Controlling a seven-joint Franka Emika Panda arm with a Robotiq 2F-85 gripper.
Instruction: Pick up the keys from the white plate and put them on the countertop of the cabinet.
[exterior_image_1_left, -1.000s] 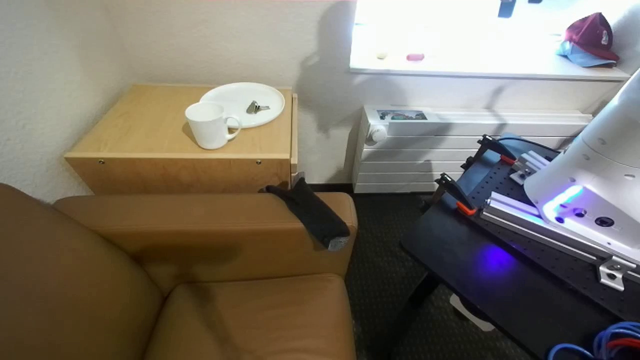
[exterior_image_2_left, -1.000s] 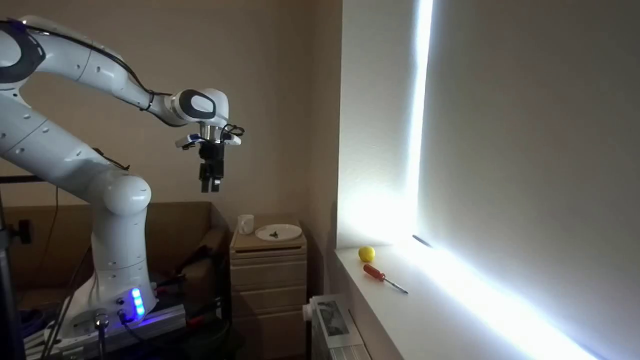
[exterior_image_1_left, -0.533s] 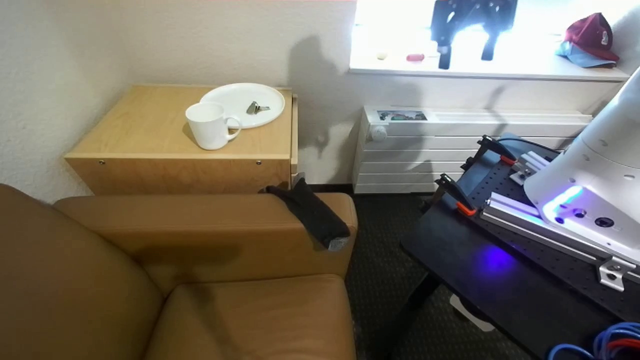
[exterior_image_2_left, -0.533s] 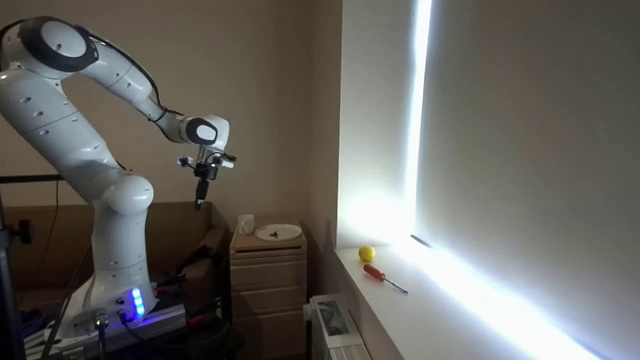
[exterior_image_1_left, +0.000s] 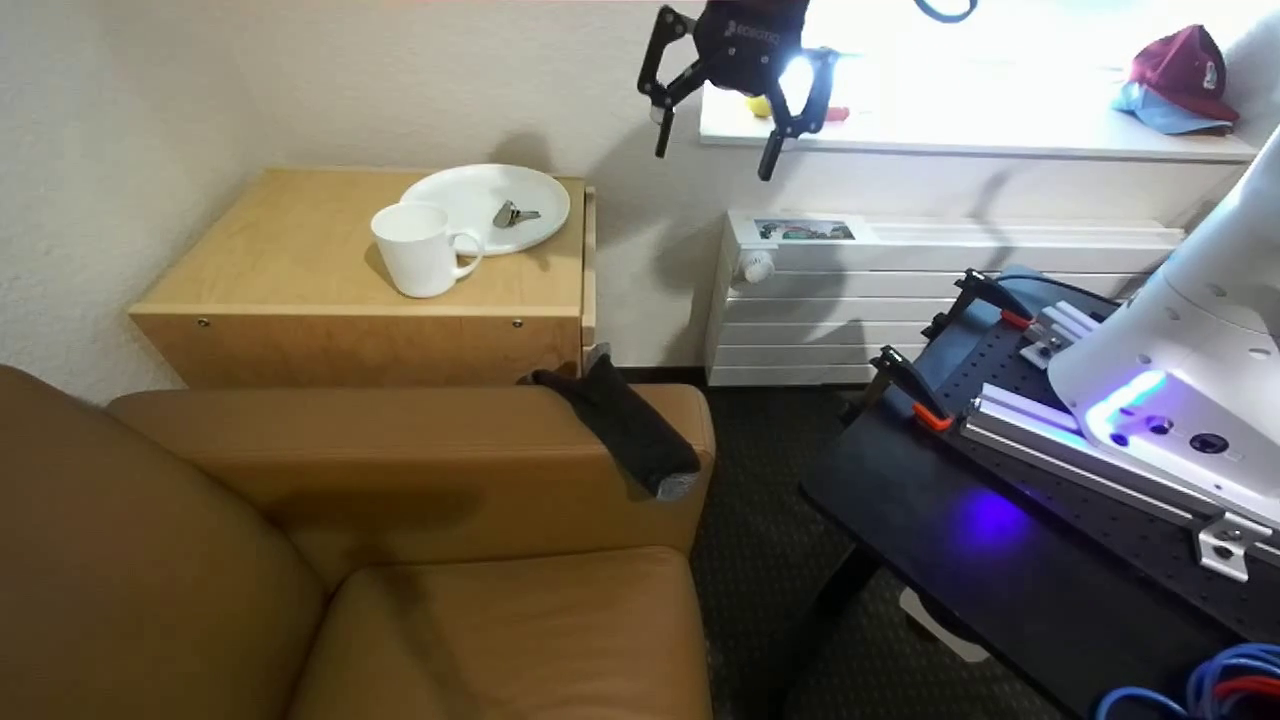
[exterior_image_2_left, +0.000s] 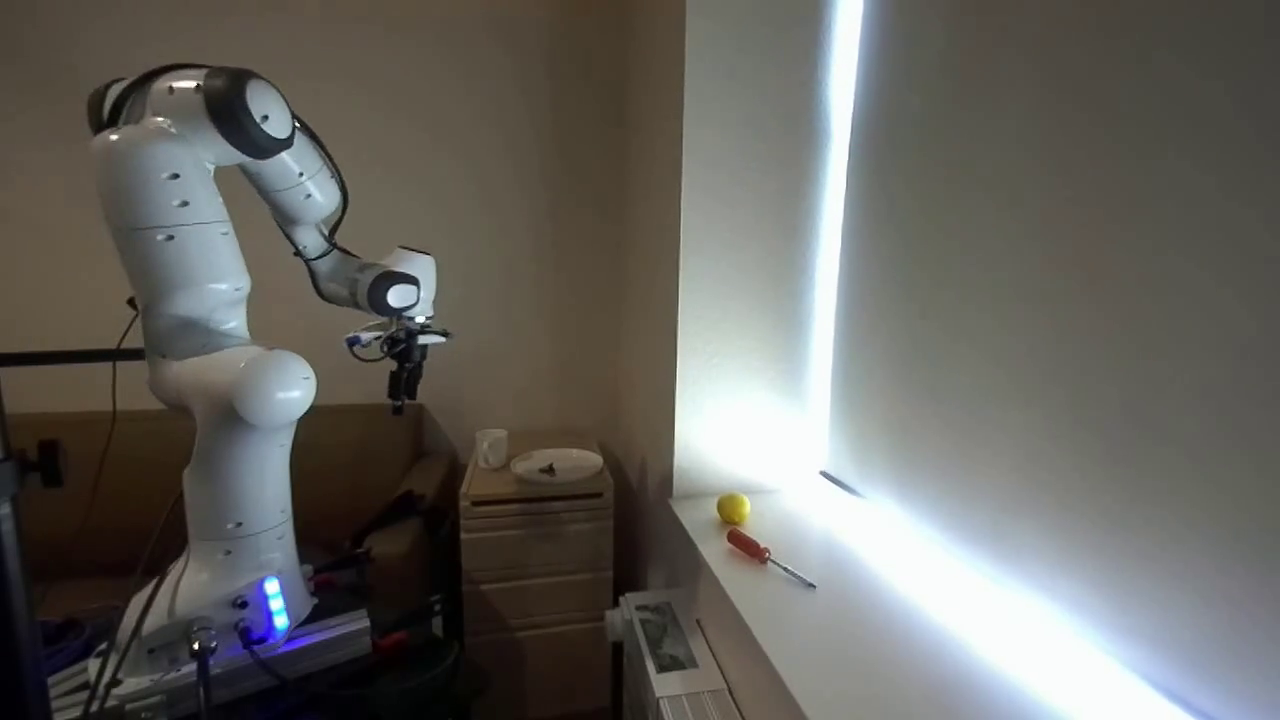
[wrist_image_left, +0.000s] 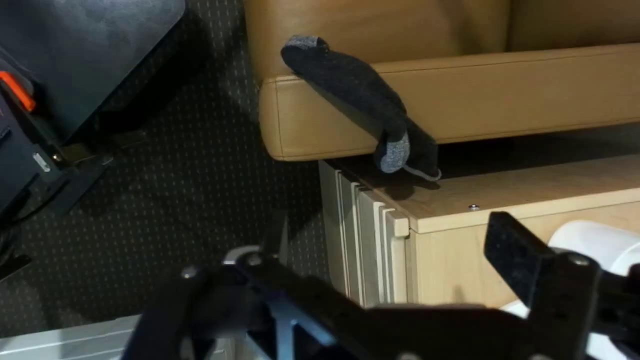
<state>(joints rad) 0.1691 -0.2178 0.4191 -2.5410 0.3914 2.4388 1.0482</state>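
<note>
The keys (exterior_image_1_left: 515, 214) are a small dark metallic bunch lying on the white plate (exterior_image_1_left: 450, 188); they also show in an exterior view (exterior_image_2_left: 547, 469). The plate rests on the tan wooden countertop (exterior_image_1_left: 300, 245) of the cabinet (exterior_image_1_left: 370, 348), near its drawer-side edge. My gripper (exterior_image_1_left: 714, 162) is open and empty, in the air above and to the side of the cabinet, apart from plate and keys. In the wrist view the open fingers (wrist_image_left: 392, 235) frame the cabinet's corner. The plate (wrist_image_left: 602, 346) shows only in part there, and the keys are hidden.
A white cup (exterior_image_1_left: 415, 255) stands beside the plate. A dark sock (exterior_image_1_left: 625, 425) lies on the armrest of the brown couch (exterior_image_1_left: 400, 430). A white heater (exterior_image_1_left: 950, 300) stands below the windowsill, which holds a yellow ball (exterior_image_2_left: 733, 508) and a red screwdriver (exterior_image_2_left: 750, 545).
My gripper has come down into view and moved left towards the cabinet in an exterior view. The arm has folded back and turned. Keys, plate and cup have not moved.
</note>
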